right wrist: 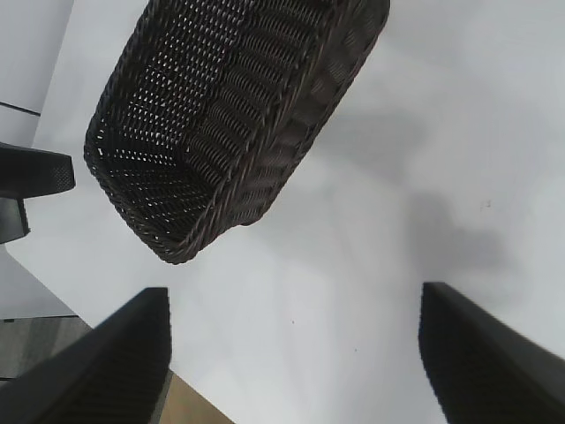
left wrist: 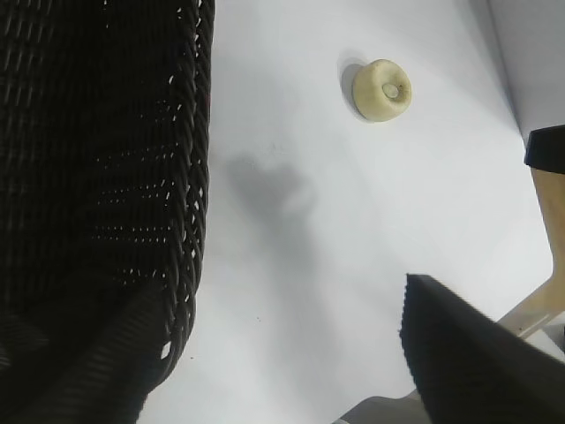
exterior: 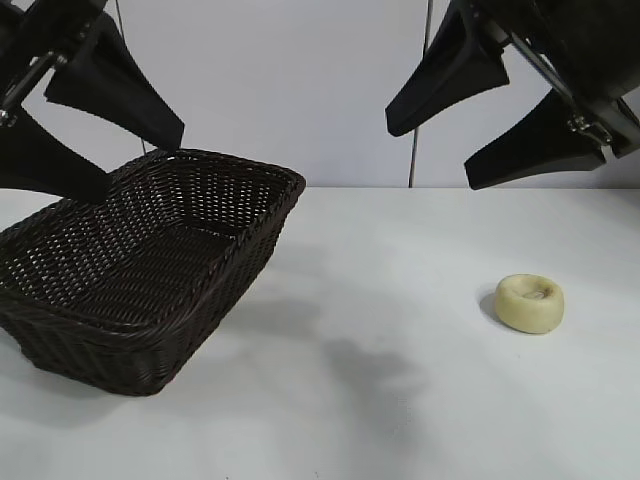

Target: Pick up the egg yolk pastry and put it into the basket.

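The pastry (exterior: 529,303) is sitting on the white table (exterior: 400,400), well apart from the basket (exterior: 130,270) and off to its right in the exterior view. It is lying flat with its dimpled top facing up, and nothing is touching it. In the left wrist view the pastry (left wrist: 382,90) is showing as a small pale round with a darker spot in its dimple, lying clear of the basket (left wrist: 97,177), with bare table (left wrist: 335,247) between the two.

The basket is resting on the table with its open side up and its braided rim showing all round. Its inside is looking empty in the exterior view and in the right wrist view, where the basket (right wrist: 238,115) is standing alone on the table (right wrist: 397,265).

The right gripper (exterior: 478,118) is hanging in the air above the table, to the right of the basket and higher than the pastry, not touching it. Its fingers (right wrist: 494,362) are standing wide apart with nothing between them.

The left gripper (exterior: 95,125) is hanging over the basket's left end, one finger crossing in front of the far rim in the exterior view. Its fingers (left wrist: 477,353) are also spread wide and are holding nothing.
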